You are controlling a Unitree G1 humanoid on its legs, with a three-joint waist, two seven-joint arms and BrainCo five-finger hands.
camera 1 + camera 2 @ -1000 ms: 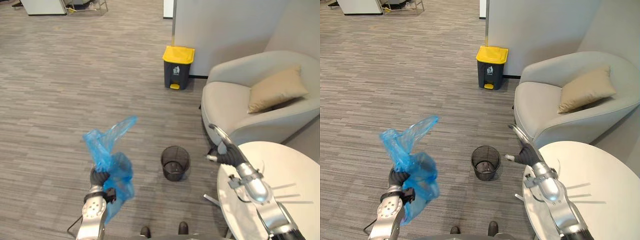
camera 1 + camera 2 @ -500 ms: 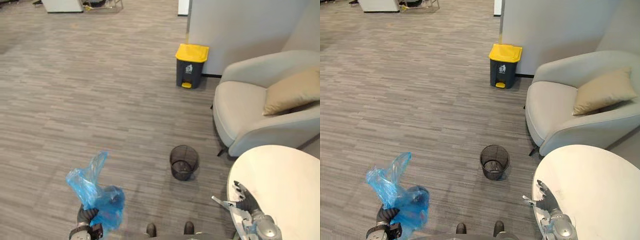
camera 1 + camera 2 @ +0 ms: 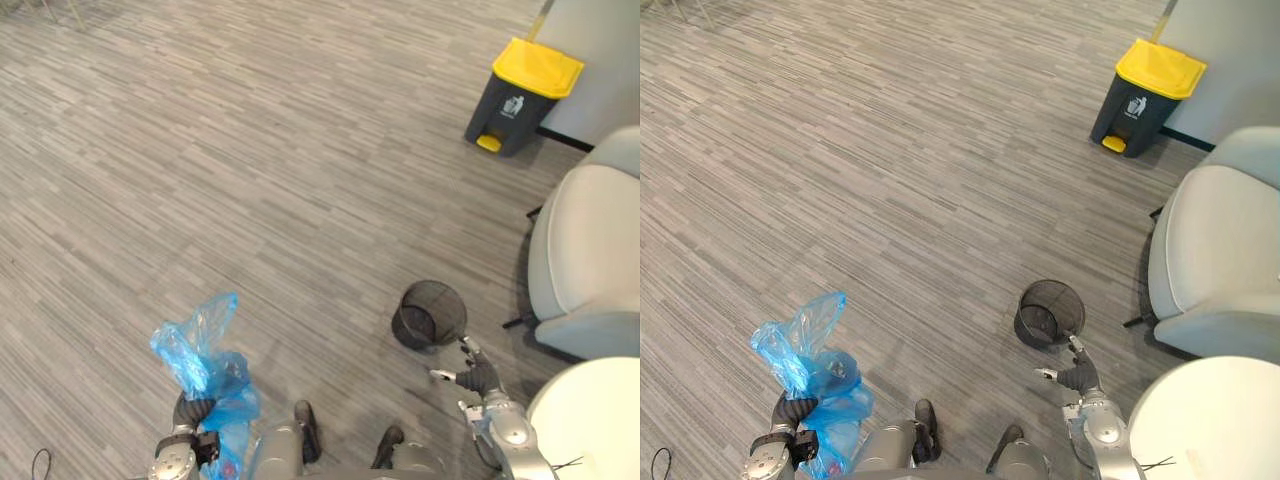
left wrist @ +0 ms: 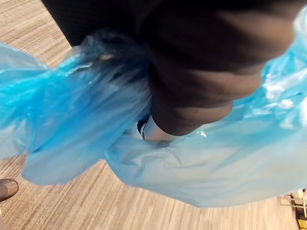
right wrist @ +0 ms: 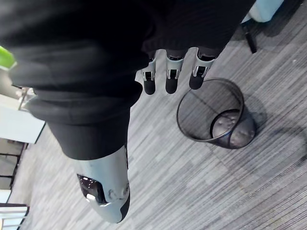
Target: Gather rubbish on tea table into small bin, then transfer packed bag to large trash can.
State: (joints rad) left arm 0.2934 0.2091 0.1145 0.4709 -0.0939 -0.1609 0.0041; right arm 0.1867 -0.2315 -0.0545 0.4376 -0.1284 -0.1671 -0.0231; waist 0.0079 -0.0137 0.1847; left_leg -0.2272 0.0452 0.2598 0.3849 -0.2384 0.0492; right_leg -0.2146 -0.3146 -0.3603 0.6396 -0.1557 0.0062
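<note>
Blue bag [image 3: 197,352] clutched in left hand [image 3: 190,409]; right wrist view shows right hand [image 5: 171,73] straight-fingered, empty.

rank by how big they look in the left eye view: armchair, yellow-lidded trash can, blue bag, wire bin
1. armchair, even cut off by the frame
2. yellow-lidded trash can and blue bag: about alike; the bag is nearer, so unranked
3. wire bin

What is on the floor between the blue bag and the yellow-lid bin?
Just bare floor, seen in the left eye view, between the blue bag held by the left hand and the yellow-lidded bin. The mesh basket stands aside.
</note>
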